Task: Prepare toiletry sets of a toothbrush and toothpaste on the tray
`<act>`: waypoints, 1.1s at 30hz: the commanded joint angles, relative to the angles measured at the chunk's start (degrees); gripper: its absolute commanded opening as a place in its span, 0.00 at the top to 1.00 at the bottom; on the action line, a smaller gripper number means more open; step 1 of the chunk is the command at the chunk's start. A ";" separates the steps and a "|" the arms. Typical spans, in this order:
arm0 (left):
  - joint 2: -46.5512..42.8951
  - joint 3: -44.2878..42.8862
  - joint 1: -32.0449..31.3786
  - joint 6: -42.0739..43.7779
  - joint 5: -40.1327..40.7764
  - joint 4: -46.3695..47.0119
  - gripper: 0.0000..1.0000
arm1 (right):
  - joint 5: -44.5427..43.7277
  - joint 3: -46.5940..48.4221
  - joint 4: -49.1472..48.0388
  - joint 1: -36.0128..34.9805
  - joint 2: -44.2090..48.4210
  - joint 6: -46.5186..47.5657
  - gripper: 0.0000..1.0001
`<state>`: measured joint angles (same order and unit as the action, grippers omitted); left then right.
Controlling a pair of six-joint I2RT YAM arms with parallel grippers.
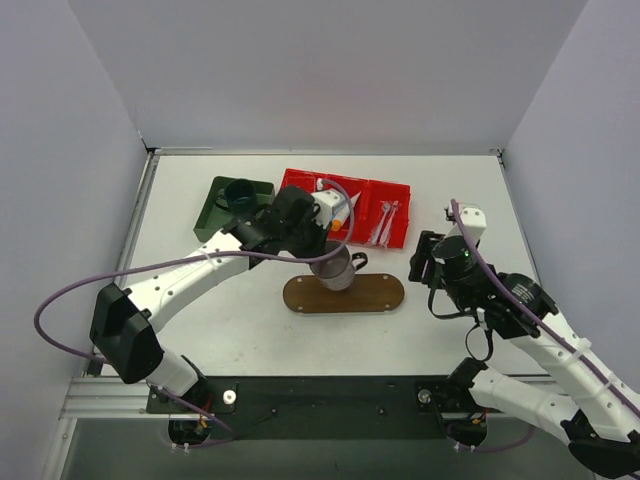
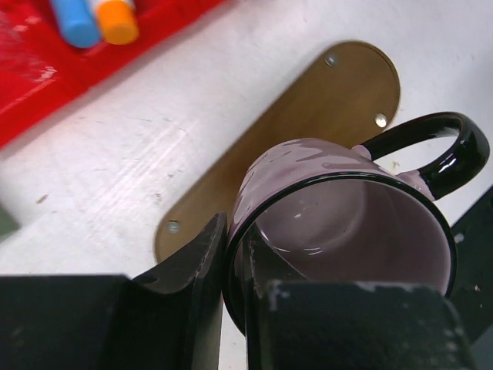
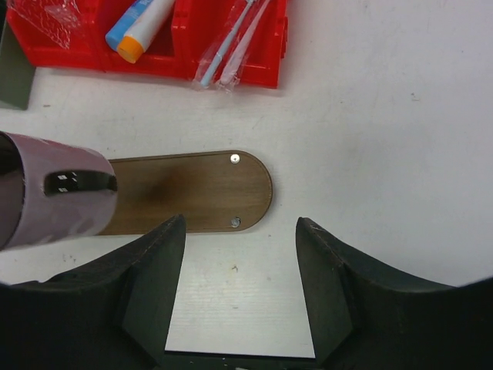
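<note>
because its jaws pinch the rim, the left gripper (image 2: 231,258) holds the opaque pink mug (image 2: 308,173) mouth-up over the left half of the oval brown wooden tray (image 2: 308,116); the right gripper (image 3: 240,227) hangs open, clear.

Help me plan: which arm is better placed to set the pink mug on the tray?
Left: the left fingers pinch the pink mug by its rim over the tray. The right fingers stand open, empty, off its right end.

Mug (image 2: 308,166) pink, rim and handle black; tray (image 1: 380,293) brown; bin (image 1: 395,187), 12 o'clock, red; box (image 1: 212,215), 10 o'clock, dark green.
</note>
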<state>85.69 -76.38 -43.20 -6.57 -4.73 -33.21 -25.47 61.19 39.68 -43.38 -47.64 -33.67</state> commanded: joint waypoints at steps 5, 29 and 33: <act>3.78 -2.46 -7.24 1.29 -3.00 0.17 1.00 | 7.45 -0.37 -7.33 -0.75 -5.27 0.45 0.42; 3.78 -0.79 -8.13 0.59 -0.37 2.36 1.00 | 11.50 -4.85 -17.62 -10.50 -16.96 0.36 0.54; 3.17 -0.26 -8.04 0.59 -0.10 3.06 1.00 | 11.15 -4.85 -18.06 -10.94 -18.45 0.71 0.56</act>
<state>91.05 -75.92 -50.94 -5.58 -4.29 -35.68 -13.08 56.75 22.81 -53.36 -64.42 -34.09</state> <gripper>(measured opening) 0.204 0.448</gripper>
